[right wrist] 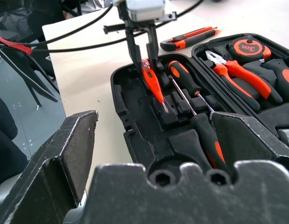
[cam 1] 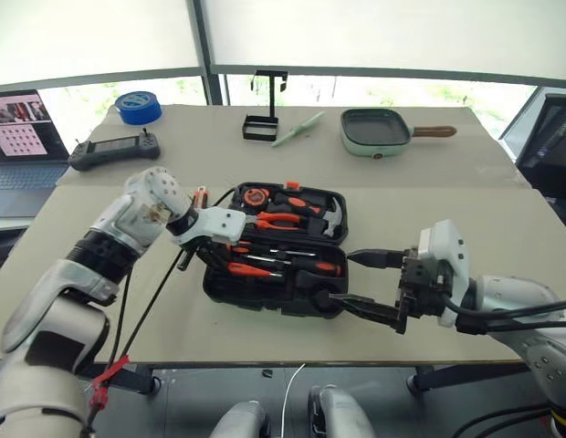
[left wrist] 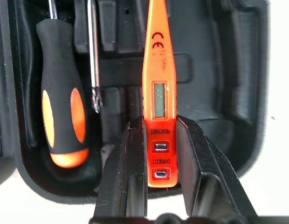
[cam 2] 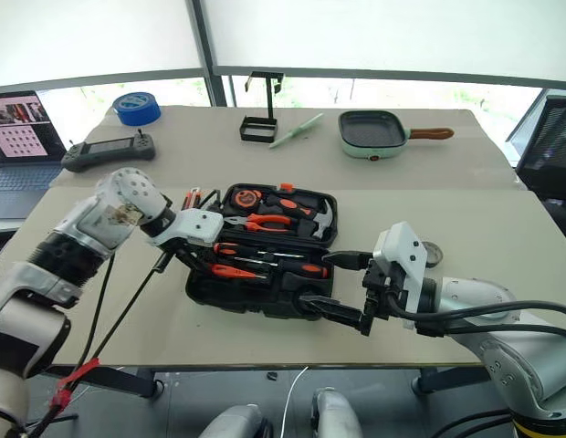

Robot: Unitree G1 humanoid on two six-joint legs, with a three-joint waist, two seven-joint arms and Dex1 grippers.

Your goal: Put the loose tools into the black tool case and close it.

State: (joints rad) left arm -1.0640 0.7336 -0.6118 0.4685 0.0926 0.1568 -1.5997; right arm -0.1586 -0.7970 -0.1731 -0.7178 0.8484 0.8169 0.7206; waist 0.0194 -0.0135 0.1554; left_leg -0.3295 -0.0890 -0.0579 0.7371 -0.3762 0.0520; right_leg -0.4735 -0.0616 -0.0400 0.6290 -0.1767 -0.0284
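Observation:
The black tool case [cam 1: 265, 301] lies open in the middle of the table. My left gripper [left wrist: 158, 122] is shut on the slim all-orange voltage tester [left wrist: 156, 84], held tip-down over the left end of the case's near half [right wrist: 135, 140]. Beside it in that half lies a black-and-orange screwdriver [left wrist: 63, 107] in its recess, next to a steel shaft [left wrist: 93, 56]. The black-and-orange utility knife [right wrist: 189, 38] rests on the table beyond the case's far left corner. My right gripper [cam 1: 342, 276] stands open by the case's right front corner, holding nothing. A small grey tape roll [cam 2: 432, 253] sits behind my right wrist.
The case's far half holds pliers [cam 1: 281, 219], a hammer [cam 1: 330, 219] and a tape measure [cam 1: 256, 195]. At the back stand a game controller [cam 1: 114, 151], a blue tape roll [cam 1: 138, 107], a laptop [cam 1: 23, 137], a black stand [cam 1: 262, 119] and a pan [cam 1: 376, 130].

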